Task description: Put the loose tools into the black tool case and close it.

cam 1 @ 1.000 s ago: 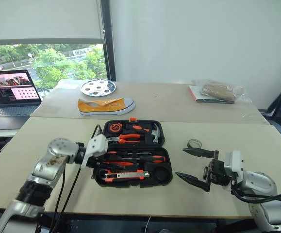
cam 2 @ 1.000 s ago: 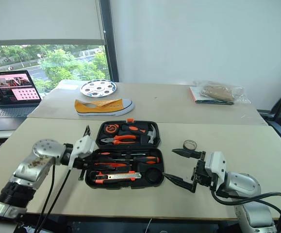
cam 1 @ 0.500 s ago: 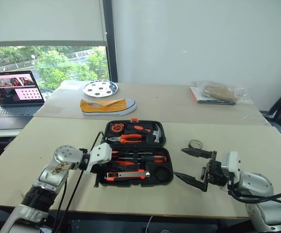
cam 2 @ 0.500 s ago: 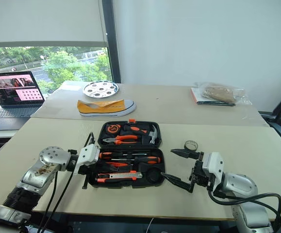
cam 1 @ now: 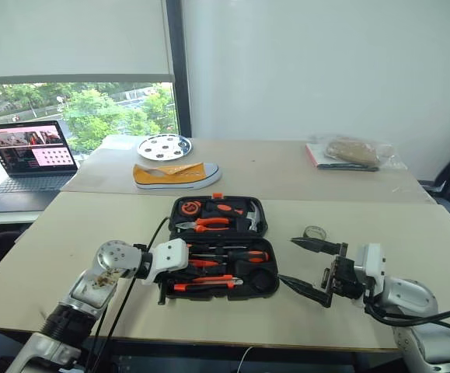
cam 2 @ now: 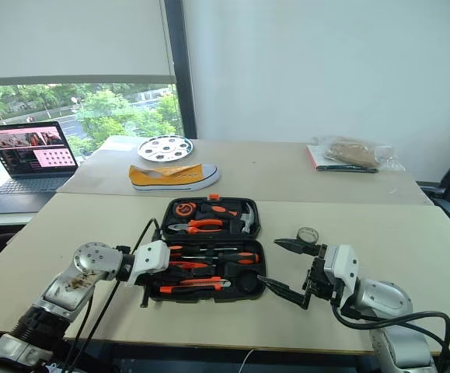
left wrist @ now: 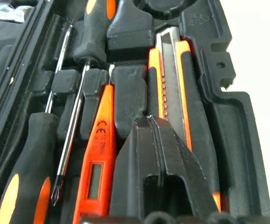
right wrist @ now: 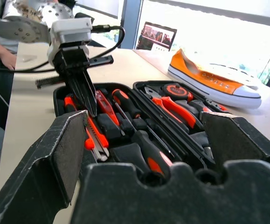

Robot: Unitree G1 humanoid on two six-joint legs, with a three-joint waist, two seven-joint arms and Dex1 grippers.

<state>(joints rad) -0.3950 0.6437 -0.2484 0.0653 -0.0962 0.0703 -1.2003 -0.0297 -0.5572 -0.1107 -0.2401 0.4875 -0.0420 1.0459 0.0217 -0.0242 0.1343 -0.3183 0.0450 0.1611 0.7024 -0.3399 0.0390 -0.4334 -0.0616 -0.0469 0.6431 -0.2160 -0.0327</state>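
Observation:
The black tool case (cam 1: 262,227) lies open in front of me. Its near half holds two black-and-orange screwdrivers (left wrist: 93,29), the orange tester screwdriver (left wrist: 97,158) and the utility knife (left wrist: 172,79). My left gripper (left wrist: 148,122) is shut and empty. Its tip hovers low over the case between the tester and the knife, and it also appears as left gripper (right wrist: 81,86). The small tape roll (cam 1: 313,231) lies on the table right of the case. My right gripper (cam 1: 287,260) stands open just right of the case, its far fingertip beside the roll.
The case's far half holds orange-handled pliers (cam 1: 205,224), a hammer (cam 1: 248,211) and a tape measure (cam 1: 187,207). On the back table are a yellow shoe (cam 1: 176,174), a round plate (cam 1: 164,146) and a plastic bag (cam 1: 353,149); a laptop is on a separate surface to the left.
The camera has shifted. My left gripper has sunk and moved right, further over the case's near half. The right gripper has stayed open in place.

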